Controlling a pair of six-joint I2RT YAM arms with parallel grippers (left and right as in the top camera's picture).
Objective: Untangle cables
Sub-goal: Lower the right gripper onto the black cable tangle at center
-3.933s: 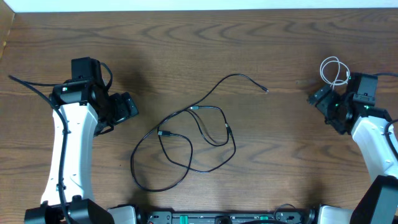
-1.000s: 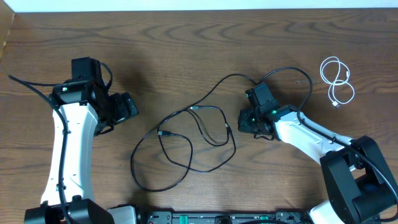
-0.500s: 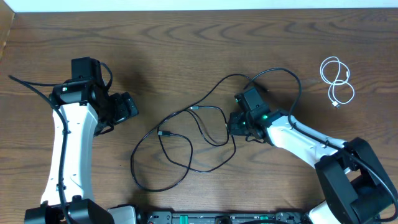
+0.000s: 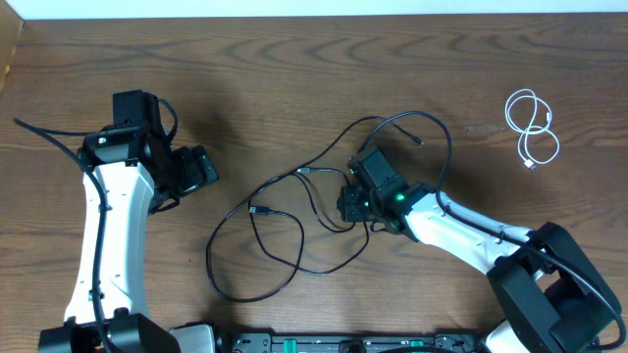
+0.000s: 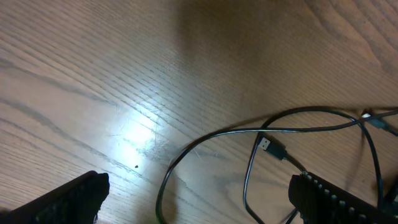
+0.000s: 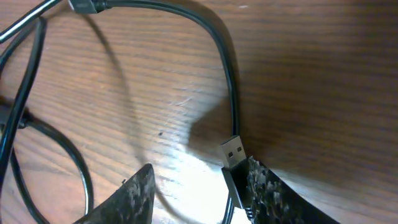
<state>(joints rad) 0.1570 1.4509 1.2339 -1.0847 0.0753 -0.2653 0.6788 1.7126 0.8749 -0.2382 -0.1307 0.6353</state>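
While low over black cables (image 6: 231,87), right fingers (image 6: 138,194) apart around a plug (image 6: 232,150); left fingers (image 5: 69,199) wide.

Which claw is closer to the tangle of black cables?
The right claw: it sits directly over the black cables, jaws parted beside a plug. The left claw hangs apart, off to their left.

Dark wood-grain table (image 4: 294,78), white strip (image 4: 314,7) along far edge, bright glare (image 5: 140,134) on wood

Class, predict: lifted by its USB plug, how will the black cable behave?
Probably floppy: the black cable lies in loose curves, so it should droop. Likely light, being thin. It crosses other loops, so it may drag them.
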